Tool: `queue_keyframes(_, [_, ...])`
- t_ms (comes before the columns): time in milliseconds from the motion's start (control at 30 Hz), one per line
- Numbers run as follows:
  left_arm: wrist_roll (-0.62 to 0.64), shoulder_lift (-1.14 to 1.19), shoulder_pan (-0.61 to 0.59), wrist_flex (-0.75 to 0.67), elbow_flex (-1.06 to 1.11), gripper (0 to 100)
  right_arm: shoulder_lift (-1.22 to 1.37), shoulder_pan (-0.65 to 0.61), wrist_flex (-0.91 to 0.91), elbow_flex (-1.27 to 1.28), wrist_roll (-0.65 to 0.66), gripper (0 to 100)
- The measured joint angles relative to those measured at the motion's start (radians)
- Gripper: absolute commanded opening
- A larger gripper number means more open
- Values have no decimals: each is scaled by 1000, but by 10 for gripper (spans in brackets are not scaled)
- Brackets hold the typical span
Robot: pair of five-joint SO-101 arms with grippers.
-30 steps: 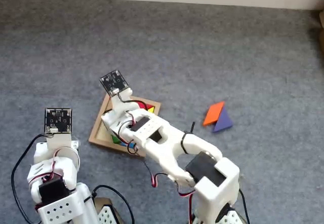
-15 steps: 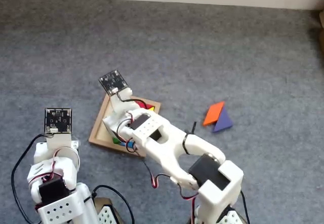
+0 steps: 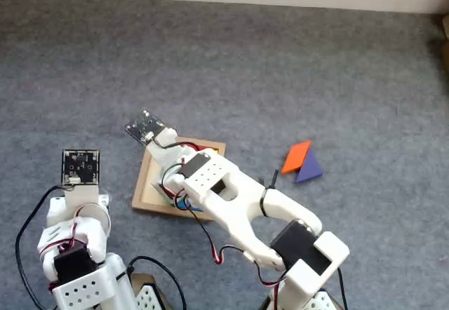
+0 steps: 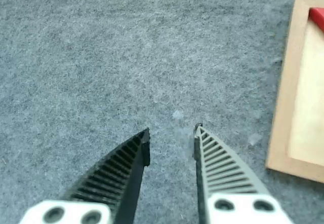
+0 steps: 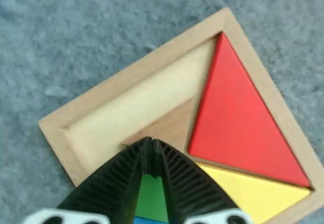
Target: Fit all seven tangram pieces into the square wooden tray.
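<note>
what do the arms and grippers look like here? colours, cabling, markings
The left arm and right arm are white shells with black servos and loose red and black wires. Each wrist carries a black square board. The left gripper has one black, one grey ribbed finger; the right gripper looks all black.

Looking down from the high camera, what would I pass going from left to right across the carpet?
left arm → wooden tray → orange piece → purple piece
</note>
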Motion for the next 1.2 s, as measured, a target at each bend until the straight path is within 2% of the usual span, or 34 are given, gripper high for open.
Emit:
queue_keyframes(200, [0,0,0,0,0,159,-158,11,29,106,12,5])
queue_keyframes(400, [0,0,0,0,0,159,-417,94,31,216,5,5])
queue_keyframes(600, [0,0,0,0,0,159,-563,255,31,233,-218,7])
queue_keyframes(833, [0,0,0,0,0,159,-517,473,52,175,-382,11])
queue_keyframes(900, [0,0,0,0,0,159,-460,540,101,115,-414,27])
queue_keyframes(1067, [0,0,0,0,0,159,-259,660,259,-95,-511,146])
queue_keyframes(1200, [0,0,0,0,0,159,-52,692,407,-292,-545,149])
